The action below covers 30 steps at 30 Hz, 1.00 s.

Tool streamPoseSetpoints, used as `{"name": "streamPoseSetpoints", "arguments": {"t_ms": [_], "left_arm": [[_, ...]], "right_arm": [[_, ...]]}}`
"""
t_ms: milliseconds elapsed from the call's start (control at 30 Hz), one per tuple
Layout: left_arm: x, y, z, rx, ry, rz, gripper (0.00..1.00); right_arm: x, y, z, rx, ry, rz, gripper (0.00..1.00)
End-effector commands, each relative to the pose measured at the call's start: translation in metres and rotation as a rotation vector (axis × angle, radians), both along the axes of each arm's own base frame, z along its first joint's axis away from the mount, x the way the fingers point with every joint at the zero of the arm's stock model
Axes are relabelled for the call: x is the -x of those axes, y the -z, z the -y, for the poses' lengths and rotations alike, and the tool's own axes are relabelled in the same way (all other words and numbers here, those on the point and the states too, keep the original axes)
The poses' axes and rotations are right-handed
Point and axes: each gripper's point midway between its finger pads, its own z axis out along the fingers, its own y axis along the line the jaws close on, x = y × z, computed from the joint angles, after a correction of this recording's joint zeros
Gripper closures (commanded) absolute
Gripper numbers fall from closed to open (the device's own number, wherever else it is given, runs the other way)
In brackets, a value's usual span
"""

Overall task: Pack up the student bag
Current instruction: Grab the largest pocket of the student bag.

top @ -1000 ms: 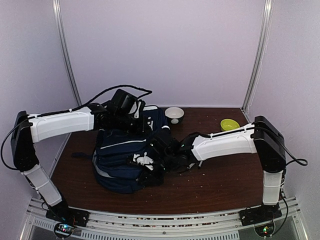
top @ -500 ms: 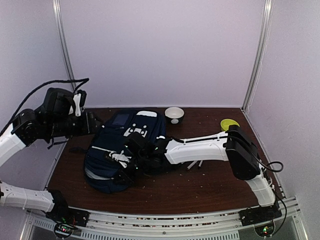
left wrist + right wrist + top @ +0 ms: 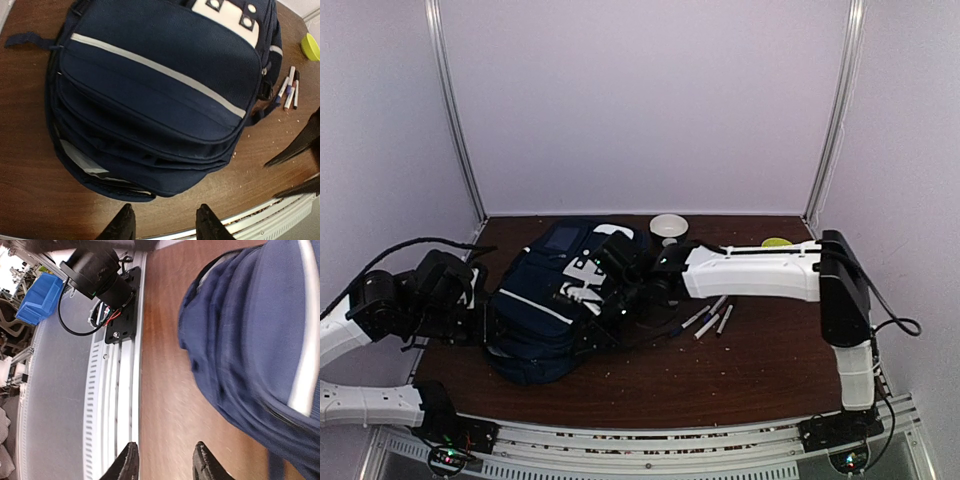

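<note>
**Navy student bag lies flat on bench between two robot arms**

The student bag [image 3: 552,305] rests on the left half of the wooden bench [image 3: 740,375], its striped front pocket facing up and its white patch toward the back wall. The left arm's fingers [image 3: 122,227] stand apart with nothing between them, just off the bag's near edge. The right arm's fingers [image 3: 125,465] are likewise parted and empty, over bare wood beside the bag's rounded side. A few marker pens [image 3: 710,320] lie just right of the bag. A white bowl [image 3: 668,228] and a yellow-green bowl [image 3: 777,242] sit near the back.
</note>
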Motion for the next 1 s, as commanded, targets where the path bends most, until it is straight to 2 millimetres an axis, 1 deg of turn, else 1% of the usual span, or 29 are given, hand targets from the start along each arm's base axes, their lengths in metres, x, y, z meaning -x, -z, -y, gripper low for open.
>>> {"name": "streamPoseSetpoints", "arguments": {"t_ms": [0, 100, 200, 333, 400, 433, 533, 600, 667, 867, 967], "left_arm": [[0.003, 0.007, 0.042, 0.131, 0.090, 0.003, 0.57], [0.007, 0.018, 0.059, 0.097, 0.148, 0.036, 0.55], [0.011, 0.040, 0.067, 0.065, 0.141, 0.017, 0.54], [0.019, 0.061, 0.079, 0.037, 0.100, -0.006, 0.56], [0.025, 0.070, 0.083, 0.008, 0.081, -0.021, 0.60], [0.028, 0.074, 0.084, 0.003, 0.040, -0.035, 0.63], [0.041, 0.088, 0.084, -0.045, -0.017, -0.081, 0.67], [0.046, 0.097, 0.080, -0.068, -0.061, -0.114, 0.65], [0.048, 0.103, 0.071, -0.097, -0.111, -0.131, 0.62], [0.036, 0.098, 0.058, -0.105, -0.188, -0.062, 0.51], [0.030, 0.101, 0.062, -0.070, -0.185, -0.052, 0.48]], "right_arm": [[-0.026, -0.022, 0.043, -0.011, -0.045, 0.199, 0.64], [-0.045, -0.015, 0.061, 0.019, -0.047, 0.286, 0.66], [-0.060, -0.015, 0.070, 0.019, -0.020, 0.317, 0.66], [-0.067, -0.021, 0.074, 0.011, 0.006, 0.337, 0.66], [-0.067, -0.020, 0.074, 0.008, 0.009, 0.336, 0.66], [-0.067, -0.020, 0.074, 0.007, 0.010, 0.336, 0.67], [-0.068, -0.014, 0.074, 0.013, 0.001, 0.337, 0.66], [-0.069, -0.012, 0.072, 0.012, -0.004, 0.347, 0.66], [-0.071, -0.009, 0.072, 0.016, -0.003, 0.355, 0.66], [-0.069, -0.011, 0.071, 0.006, -0.005, 0.348, 0.66], [-0.068, -0.011, 0.072, 0.003, -0.005, 0.345, 0.66]]}}
